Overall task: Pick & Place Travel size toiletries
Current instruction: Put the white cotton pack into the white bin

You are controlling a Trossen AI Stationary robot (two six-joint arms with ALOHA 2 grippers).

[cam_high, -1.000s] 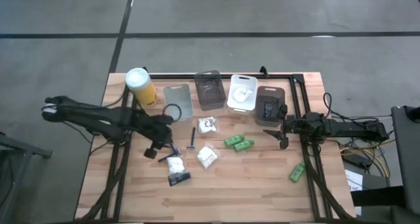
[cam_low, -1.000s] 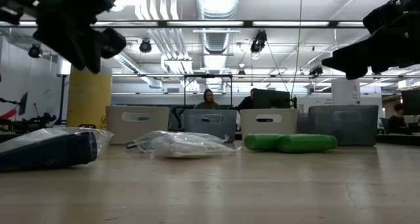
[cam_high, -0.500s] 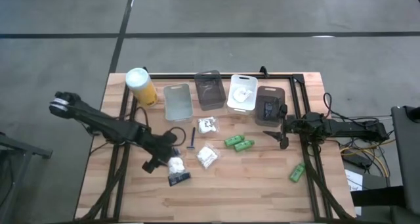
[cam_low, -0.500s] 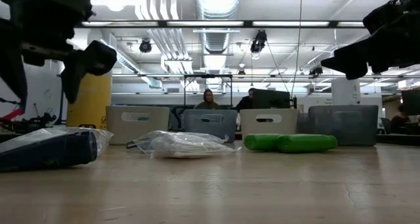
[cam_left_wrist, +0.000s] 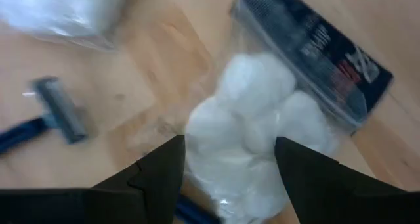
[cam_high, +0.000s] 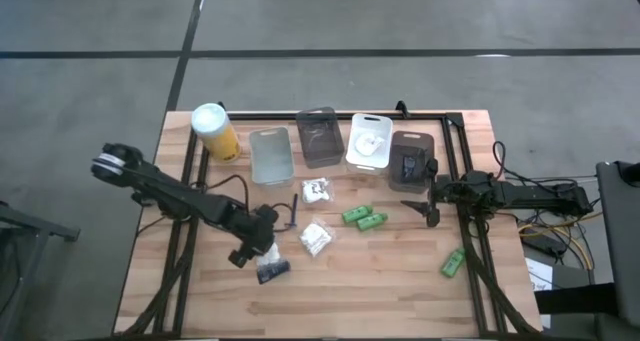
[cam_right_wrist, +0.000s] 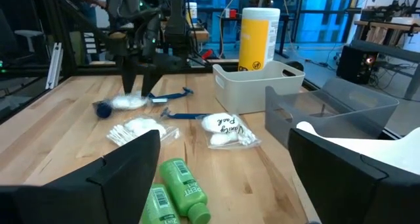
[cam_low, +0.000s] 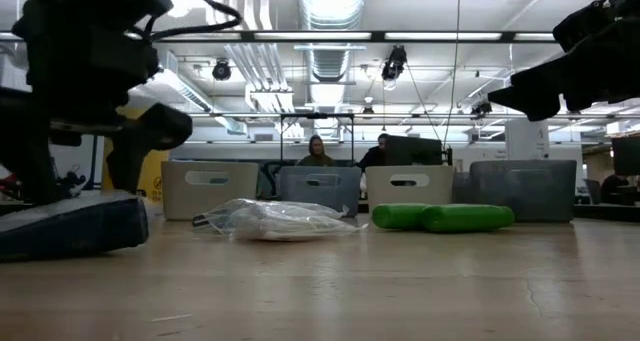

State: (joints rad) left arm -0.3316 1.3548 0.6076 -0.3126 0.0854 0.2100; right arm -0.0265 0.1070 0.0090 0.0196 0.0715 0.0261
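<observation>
**Left gripper poised over white packet**

The left gripper [cam_left_wrist: 223, 161] hangs over a white crinkly plastic packet [cam_left_wrist: 252, 129] on the wooden worktop [cam_high: 380, 281], jaws released either side of it. The packet overlaps a flat black sachet [cam_left_wrist: 315, 50], with a dark blue razor [cam_left_wrist: 49, 115] near. The right gripper [cam_high: 428, 213], jaws released and empty, waits beside the dark grey bin [cam_high: 410, 159].

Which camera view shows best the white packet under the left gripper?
The left wrist view: the white packet lies large in the middle, between open fingers. The high view hides most of it under the left gripper. The right wrist view shows it far off; the low view hardly.
</observation>
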